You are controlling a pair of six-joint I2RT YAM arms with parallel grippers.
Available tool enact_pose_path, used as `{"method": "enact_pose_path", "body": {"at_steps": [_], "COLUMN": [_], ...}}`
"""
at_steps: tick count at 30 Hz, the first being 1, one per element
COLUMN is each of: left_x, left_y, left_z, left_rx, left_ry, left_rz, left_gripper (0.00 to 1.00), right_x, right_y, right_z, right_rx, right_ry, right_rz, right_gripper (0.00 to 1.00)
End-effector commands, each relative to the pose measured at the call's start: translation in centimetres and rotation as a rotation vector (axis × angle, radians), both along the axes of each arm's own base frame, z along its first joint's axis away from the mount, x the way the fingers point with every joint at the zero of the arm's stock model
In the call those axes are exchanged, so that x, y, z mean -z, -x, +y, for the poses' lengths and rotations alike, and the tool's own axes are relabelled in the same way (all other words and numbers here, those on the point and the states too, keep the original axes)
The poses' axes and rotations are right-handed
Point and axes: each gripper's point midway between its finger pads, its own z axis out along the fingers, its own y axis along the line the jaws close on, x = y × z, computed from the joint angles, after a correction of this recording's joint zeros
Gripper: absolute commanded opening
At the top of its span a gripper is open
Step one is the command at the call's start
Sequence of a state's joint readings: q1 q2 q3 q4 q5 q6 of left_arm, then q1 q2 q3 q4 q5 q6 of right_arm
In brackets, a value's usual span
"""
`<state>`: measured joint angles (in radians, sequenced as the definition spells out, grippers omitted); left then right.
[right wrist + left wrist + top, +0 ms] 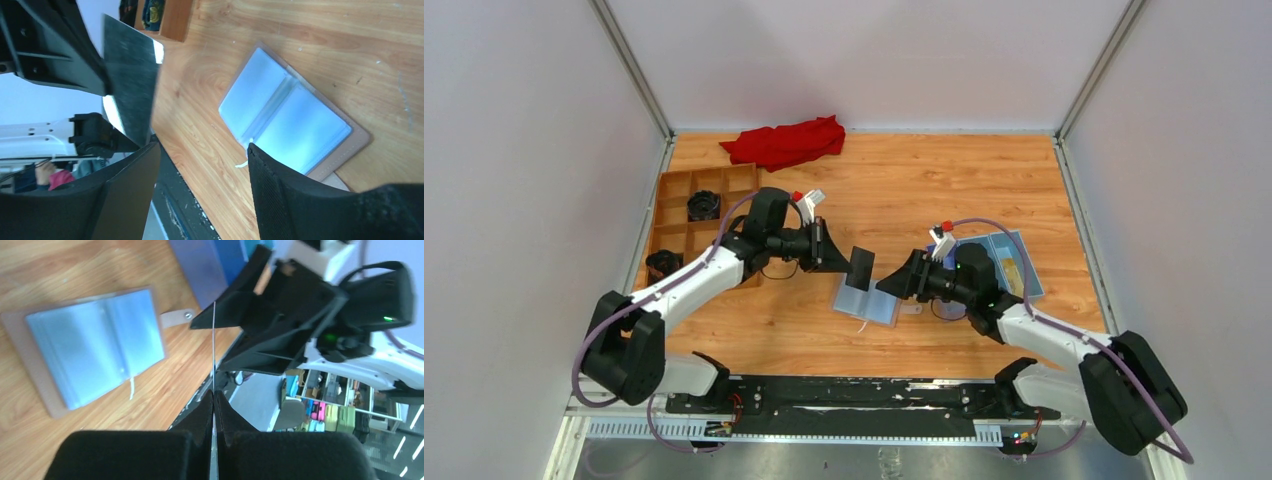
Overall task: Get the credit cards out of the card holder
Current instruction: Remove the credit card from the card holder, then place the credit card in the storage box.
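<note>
Overhead view of a wooden worktop (924, 190) with two robot arms reaching in from the near edge toward its middle.

The left pincer (836, 255) is clamped tight on one black credit card (861, 267), holding it upright in the air, clear of the wood. From the left wrist camera the card (213, 355) shows edge-on as a thin pale line rising from between the closed black fingers (200, 415).

The right pincer (894, 281) faces it from the 3 o'clock side, very near the card. Its jaws stand wide apart and grip nothing. In the right wrist view the card (130, 90) hangs just past the tip of one finger (135, 185), not between the two – whether it touches that tip cannot be told.

The card holder (867, 300) lies open and flat on the worktop, at 6 o'clock from the raised card and just below both pincers. Its pale blue clear sleeves face up inside a tan-pink border (290, 120), and a small strap with a snap (177, 316) sticks out from one edge.

A blue box (999, 262) sits at 3 o'clock from the holder, partly behind the right arm. A brown compartment tray (694, 215) lies at 9 o'clock along the left wall, with dark objects in two of its cells. A crumpled red cloth (784, 142) rests at 11 o'clock, by the far edge.
</note>
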<state>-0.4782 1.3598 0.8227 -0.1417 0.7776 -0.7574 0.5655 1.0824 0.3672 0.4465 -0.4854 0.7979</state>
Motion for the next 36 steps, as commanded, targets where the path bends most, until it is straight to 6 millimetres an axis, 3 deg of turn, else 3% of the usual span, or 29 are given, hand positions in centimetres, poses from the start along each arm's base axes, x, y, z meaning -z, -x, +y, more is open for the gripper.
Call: {"method": "enact_pose_path", "body": {"at_steps": [1, 6, 11, 21, 27, 36], "left_x": [-3.3, -4.0, -4.5, -4.5, -4.4, -4.7], "left_y": [0.1, 0.4, 0.4, 0.2, 0.1, 0.1], "left_z": [-0.6, -0.4, -0.4, -0.1, 0.3, 0.1], "left_rx": [0.005, 0.003, -0.002, 0.004, 0.009, 0.013], "left_ry": [0.113, 0.130, 0.136, 0.095, 0.068, 0.091], "left_rz": [-0.029, -0.047, -0.067, -0.088, -0.092, -0.090], "left_gripper": [0.00, 0.00, 0.00, 0.00, 0.00, 0.00], "right_x": [-3.0, -5.5, -6.1, -4.6, -4.9, -5.9], "right_y": [0.9, 1.2, 0.9, 0.5, 0.1, -0.3], "right_z": [1.3, 2.5, 2.8, 1.9, 1.0, 1.4], "right_rx": [-0.112, -0.183, -0.187, -0.137, -0.114, -0.139], "right_ry": [-0.198, -0.348, -0.435, -0.496, -0.492, -0.505], "right_rz": [-0.016, -0.038, -0.025, 0.036, 0.021, 0.003], "right_gripper": [0.68, 0.68, 0.65, 0.61, 0.64, 0.67]}}
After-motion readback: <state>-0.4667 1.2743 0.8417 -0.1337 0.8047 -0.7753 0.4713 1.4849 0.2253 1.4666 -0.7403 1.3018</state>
